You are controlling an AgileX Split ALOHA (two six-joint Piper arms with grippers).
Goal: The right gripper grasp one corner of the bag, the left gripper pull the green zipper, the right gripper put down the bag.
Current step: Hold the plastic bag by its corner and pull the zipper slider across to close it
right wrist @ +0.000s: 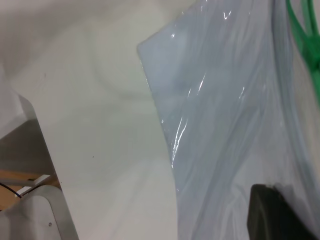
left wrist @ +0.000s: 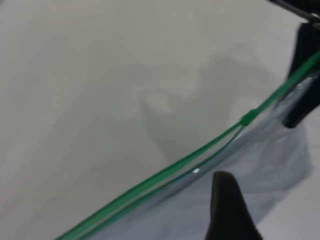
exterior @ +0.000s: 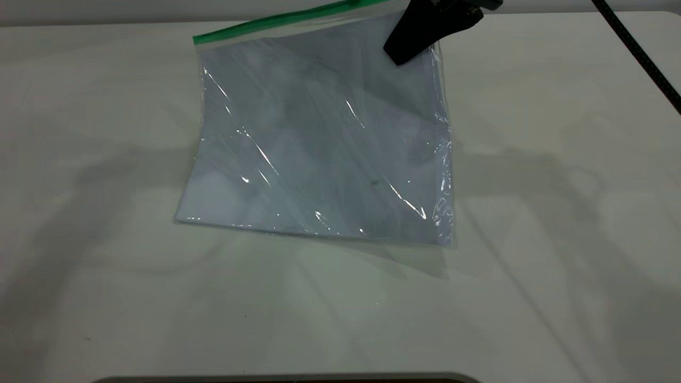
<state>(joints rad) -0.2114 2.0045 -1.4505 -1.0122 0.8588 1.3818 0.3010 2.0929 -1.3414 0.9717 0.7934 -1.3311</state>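
The right gripper (exterior: 420, 32) pinches the top corner of the bag (exterior: 324, 143) and holds that side up off the white table (exterior: 558, 213), while the bag's low edge rests on the table. The green zipper (exterior: 276, 21) runs along the top (partly pulled apart). I cannot tell how the left gripper's jaws stand.

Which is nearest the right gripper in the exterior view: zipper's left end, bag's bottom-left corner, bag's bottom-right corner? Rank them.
From the right gripper, which pinches the bag at its top-right corner:
1. Bottom-right corner, almost straight below the gripper; too close to call against 2.
2. Zipper's left end, far left along the top edge.
3. Bottom-left corner, diagonally opposite, clearly farthest.
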